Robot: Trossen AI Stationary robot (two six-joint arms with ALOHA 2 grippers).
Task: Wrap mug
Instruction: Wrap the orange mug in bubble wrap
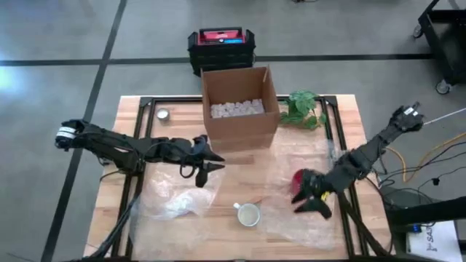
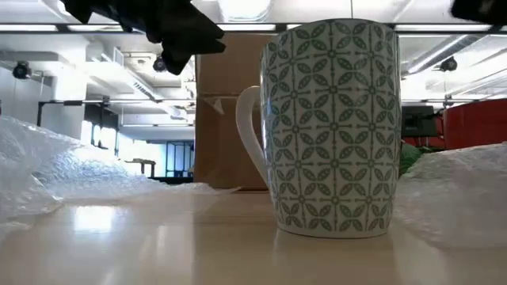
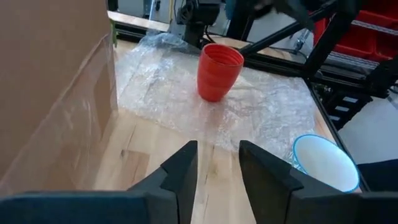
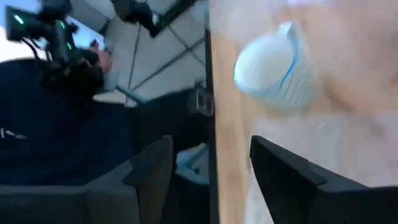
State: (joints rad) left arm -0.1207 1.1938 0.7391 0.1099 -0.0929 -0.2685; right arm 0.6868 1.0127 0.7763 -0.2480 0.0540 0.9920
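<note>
The mug (image 1: pixel 248 214), white with a green leaf pattern (image 2: pixel 333 127), stands upright on bare wood near the table's front edge, its handle toward the left. No gripper touches it. My left gripper (image 1: pixel 211 169) hovers open above the table in front of the cardboard box; its wrist view shows its fingers (image 3: pixel 217 149) apart with nothing between them. My right gripper (image 1: pixel 307 205) is open over the right sheet of bubble wrap (image 1: pixel 306 218), next to a red cup (image 1: pixel 298 178), to the mug's right. The right wrist view shows the mug (image 4: pixel 273 65) beyond the open fingers.
A second, crumpled piece of bubble wrap (image 1: pixel 178 202) lies left of the mug. An open cardboard box (image 1: pixel 239 109) with white filling stands at the far middle, a green plant (image 1: pixel 304 109) to its right, and a small tin (image 1: pixel 163 114) to its left.
</note>
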